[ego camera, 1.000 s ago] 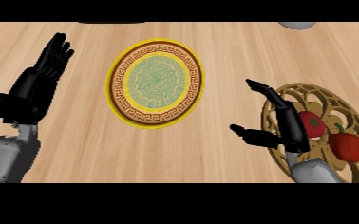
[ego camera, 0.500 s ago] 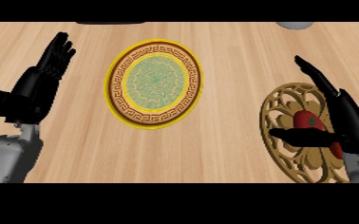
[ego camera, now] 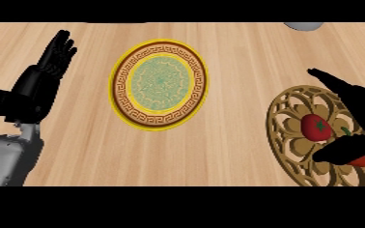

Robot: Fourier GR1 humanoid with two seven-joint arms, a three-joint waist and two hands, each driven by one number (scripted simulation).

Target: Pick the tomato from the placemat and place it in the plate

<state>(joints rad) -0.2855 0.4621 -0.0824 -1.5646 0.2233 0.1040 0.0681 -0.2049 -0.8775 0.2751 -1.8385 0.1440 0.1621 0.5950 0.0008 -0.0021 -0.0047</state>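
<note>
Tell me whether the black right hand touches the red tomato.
Apart. Head view shows placemat visible between the red round tomato and the black right hand.

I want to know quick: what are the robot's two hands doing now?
Left hand: open, resting, holding nothing.
Right hand: open beside the tomato, not gripping it yet.

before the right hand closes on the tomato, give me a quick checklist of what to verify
1. Tomato lies on the placemat: ok.
2. Right hand open, beside the tomato: ok.
3. Hand low enough to close round it: cannot tell.
4. Plate has nothing on it: ok.
5. Left hand rests open at the left, apart from the plate: ok.
</note>
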